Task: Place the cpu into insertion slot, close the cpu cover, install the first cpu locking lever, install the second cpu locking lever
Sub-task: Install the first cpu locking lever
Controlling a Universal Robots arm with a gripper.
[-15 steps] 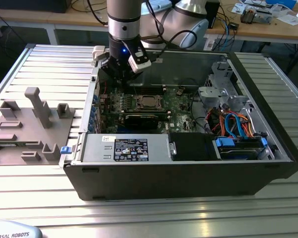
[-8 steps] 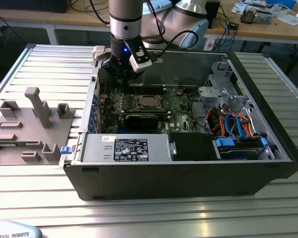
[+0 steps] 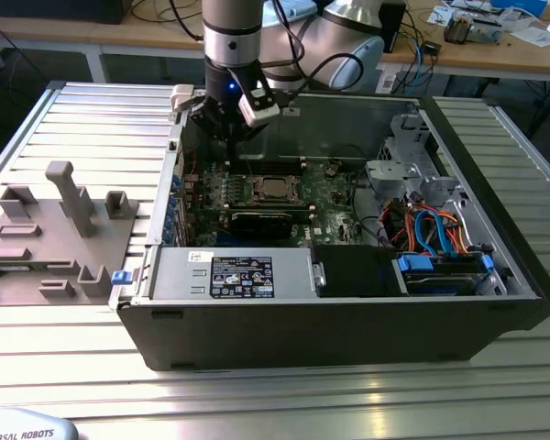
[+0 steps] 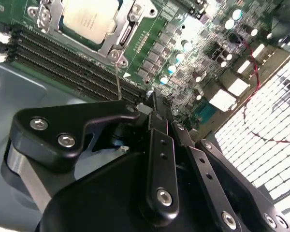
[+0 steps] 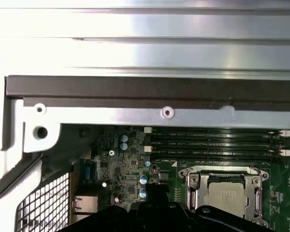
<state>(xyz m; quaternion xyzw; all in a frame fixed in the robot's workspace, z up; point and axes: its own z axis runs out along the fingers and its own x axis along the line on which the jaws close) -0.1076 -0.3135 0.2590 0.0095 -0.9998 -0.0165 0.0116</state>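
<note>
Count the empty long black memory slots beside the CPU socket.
4, lying parallel side by side on the motherboard, between the socket and the case's metal edge: memory slots; none looks hidden.

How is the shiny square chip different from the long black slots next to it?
The cpu is a pale silver square, while the memory slots are long, thin and black. There is one cpu, framed by the metal cpu cover; the memory slots are several, lying side by side in parallel rows. Both sit on the green motherboard.

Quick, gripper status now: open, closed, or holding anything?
Gripper: closed, nothing visibly held, hovering above the motherboard beside the cpu cover; the cpu sits in its socket.
</note>
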